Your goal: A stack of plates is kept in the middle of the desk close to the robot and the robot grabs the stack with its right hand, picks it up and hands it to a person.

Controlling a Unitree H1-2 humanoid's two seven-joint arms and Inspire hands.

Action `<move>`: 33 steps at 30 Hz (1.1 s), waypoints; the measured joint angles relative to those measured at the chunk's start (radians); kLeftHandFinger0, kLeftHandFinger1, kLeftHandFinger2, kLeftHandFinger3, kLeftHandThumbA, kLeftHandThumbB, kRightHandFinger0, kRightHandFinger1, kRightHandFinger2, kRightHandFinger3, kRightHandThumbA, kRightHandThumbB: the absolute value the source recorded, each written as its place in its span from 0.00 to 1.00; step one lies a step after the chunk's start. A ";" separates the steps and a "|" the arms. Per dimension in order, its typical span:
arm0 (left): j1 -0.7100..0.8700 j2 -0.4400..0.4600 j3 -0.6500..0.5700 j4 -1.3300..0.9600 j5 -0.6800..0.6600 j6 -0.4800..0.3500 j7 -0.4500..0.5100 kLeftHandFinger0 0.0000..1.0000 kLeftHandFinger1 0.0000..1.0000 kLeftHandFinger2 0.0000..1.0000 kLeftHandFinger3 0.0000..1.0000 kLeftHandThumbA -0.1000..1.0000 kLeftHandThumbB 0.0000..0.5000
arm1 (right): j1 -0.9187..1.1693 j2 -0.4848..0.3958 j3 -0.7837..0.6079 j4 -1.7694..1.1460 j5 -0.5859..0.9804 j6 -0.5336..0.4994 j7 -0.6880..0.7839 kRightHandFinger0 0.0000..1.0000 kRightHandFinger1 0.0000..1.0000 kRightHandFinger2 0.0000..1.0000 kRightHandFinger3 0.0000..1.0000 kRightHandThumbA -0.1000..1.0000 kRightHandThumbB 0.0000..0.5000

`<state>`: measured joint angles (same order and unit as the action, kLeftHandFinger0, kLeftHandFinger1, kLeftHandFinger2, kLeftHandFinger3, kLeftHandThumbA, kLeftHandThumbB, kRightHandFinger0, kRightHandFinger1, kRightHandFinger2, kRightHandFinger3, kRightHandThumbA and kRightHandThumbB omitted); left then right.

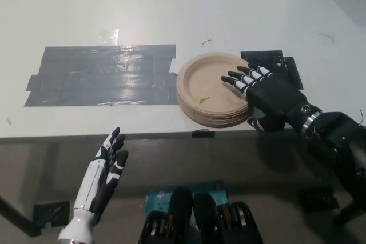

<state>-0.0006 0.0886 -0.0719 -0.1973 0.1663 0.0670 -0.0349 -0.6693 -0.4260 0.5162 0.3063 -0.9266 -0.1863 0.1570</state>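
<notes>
White desk carries stack of plates, grey tape patch.

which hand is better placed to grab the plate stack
Right. The black right hand is open, its fingers reaching over the right edge of the stack of plates. The white left hand is held open in front of the desk edge, away from the stack.

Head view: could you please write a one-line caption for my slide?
Black right hand, open, reaching over the stack of plates near the desk edge; white left hand is held open in front of the desk.
</notes>
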 measured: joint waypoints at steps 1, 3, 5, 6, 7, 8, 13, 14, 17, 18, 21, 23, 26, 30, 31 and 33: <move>-0.001 0.000 0.000 0.000 0.000 0.000 0.000 1.00 1.00 1.00 1.00 0.92 0.00 | -0.002 0.003 0.000 0.004 -0.001 -0.002 -0.001 1.00 1.00 1.00 1.00 0.92 1.00; -0.001 0.000 0.000 0.000 0.000 0.000 0.000 1.00 1.00 1.00 1.00 0.92 0.00 | -0.004 0.009 0.000 0.008 -0.004 -0.004 -0.005 1.00 1.00 1.00 1.00 0.93 1.00; -0.001 0.000 0.000 0.000 0.001 0.000 0.000 1.00 1.00 1.00 1.00 0.92 0.00 | -0.005 0.013 0.000 0.010 -0.008 -0.007 -0.010 1.00 1.00 1.00 1.00 0.93 1.00; -0.001 0.000 0.000 0.000 0.001 0.000 0.000 1.00 1.00 1.00 1.00 0.91 0.00 | -0.006 0.016 0.001 0.012 -0.011 -0.009 -0.015 1.00 1.00 1.00 1.00 0.93 1.00; -0.001 0.001 0.000 0.000 0.001 0.000 0.000 1.00 1.00 1.00 1.00 0.91 0.00 | -0.006 0.018 0.001 0.013 -0.012 -0.010 -0.019 1.00 1.00 1.00 1.00 0.93 1.00; -0.001 0.001 0.000 0.000 0.000 0.000 0.000 1.00 1.00 1.00 1.00 0.91 0.00 | -0.006 0.021 0.001 0.014 -0.014 -0.012 -0.024 1.00 1.00 1.00 1.00 0.93 1.00; -0.002 0.001 0.000 0.000 0.000 0.000 0.000 1.00 1.00 1.00 1.00 0.91 0.00 | -0.013 0.037 0.005 0.025 -0.032 -0.020 -0.049 1.00 1.00 1.00 1.00 0.92 1.00; -0.002 0.001 0.000 0.000 0.000 0.000 0.000 1.00 1.00 1.00 1.00 0.91 0.00 | -0.016 0.039 0.008 0.030 -0.037 -0.022 -0.054 1.00 1.00 1.00 1.00 0.93 1.00; -0.002 0.001 0.000 0.000 0.000 0.000 0.000 1.00 1.00 1.00 1.00 0.91 0.00 | -0.026 0.044 0.019 0.047 -0.051 -0.030 -0.073 1.00 1.00 1.00 1.00 0.77 1.00; -0.002 0.001 0.001 0.000 0.000 0.000 0.000 1.00 1.00 1.00 1.00 0.91 0.00 | -0.034 0.049 0.026 0.068 -0.055 -0.038 -0.087 1.00 1.00 1.00 1.00 0.46 0.92; -0.004 0.001 0.001 0.000 0.000 0.000 0.000 1.00 1.00 1.00 1.00 0.91 0.00 | -0.046 0.067 0.048 0.134 -0.071 -0.056 -0.132 0.02 0.03 0.25 0.47 0.01 0.70; -0.004 0.001 0.000 0.001 0.000 0.000 0.000 1.00 1.00 1.00 1.00 0.92 0.00 | -0.047 0.073 0.060 0.159 -0.082 -0.059 -0.160 0.00 0.00 0.18 0.25 0.00 0.63; -0.004 0.001 0.001 0.002 0.000 0.001 0.000 1.00 1.00 1.00 1.00 0.92 0.00 | -0.057 0.088 0.082 0.212 -0.109 -0.059 -0.247 0.00 0.01 0.32 0.23 0.00 0.59; -0.005 0.001 0.000 0.003 0.000 0.001 0.000 1.00 1.00 1.00 1.00 0.93 0.00 | -0.097 0.120 0.111 0.308 -0.135 -0.068 -0.370 0.00 0.06 0.53 0.15 0.00 0.52; -0.005 0.001 0.000 0.003 0.000 0.001 0.000 1.00 1.00 1.00 1.00 0.93 0.00 | -0.104 0.125 0.115 0.326 -0.139 -0.070 -0.391 0.00 0.13 0.62 0.12 0.00 0.52; -0.006 0.002 0.000 0.003 0.000 0.001 0.000 1.00 1.00 1.00 1.00 0.93 0.00 | -0.110 0.132 0.120 0.359 -0.144 -0.074 -0.430 0.00 0.14 0.64 0.14 0.00 0.50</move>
<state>-0.0061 0.0901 -0.0714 -0.1943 0.1660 0.0676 -0.0350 -0.7797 -0.2944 0.6365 0.6655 -1.0711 -0.2608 -0.2730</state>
